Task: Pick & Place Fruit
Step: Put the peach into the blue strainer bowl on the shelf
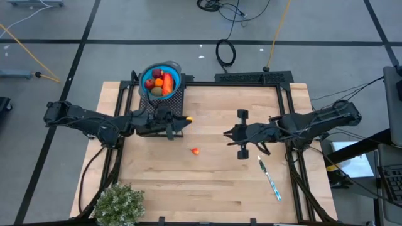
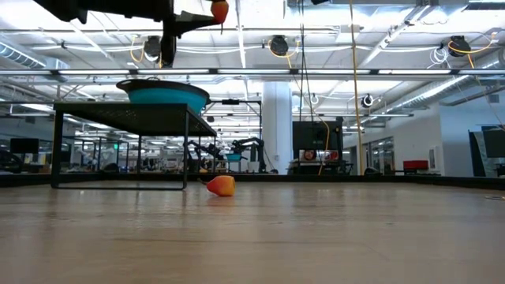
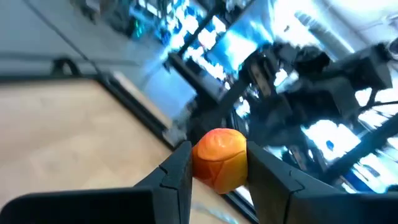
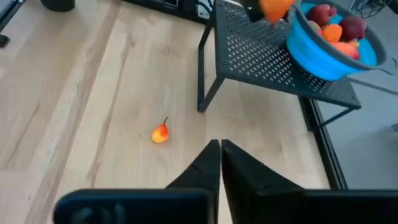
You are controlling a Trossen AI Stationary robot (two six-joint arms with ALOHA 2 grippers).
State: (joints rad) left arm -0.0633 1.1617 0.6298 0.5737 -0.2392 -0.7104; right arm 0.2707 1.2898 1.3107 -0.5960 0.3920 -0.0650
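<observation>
Nearest me on the bare table lies one small orange fruit, well apart from the blue bowl of fruit on the black rack at the far left. I hold the left gripper raised beside the rack, its fingers clamped on an orange piece, so I judge this the carry step: next comes reaching over the bowl and letting go. My right gripper hangs tilted down mid-table, fingers closed on nothing, pointing toward the loose fruit.

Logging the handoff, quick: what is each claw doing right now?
Left claw: closed on a small round orange toy fruit.
Right claw: shut, empty, above the wooden table.
</observation>
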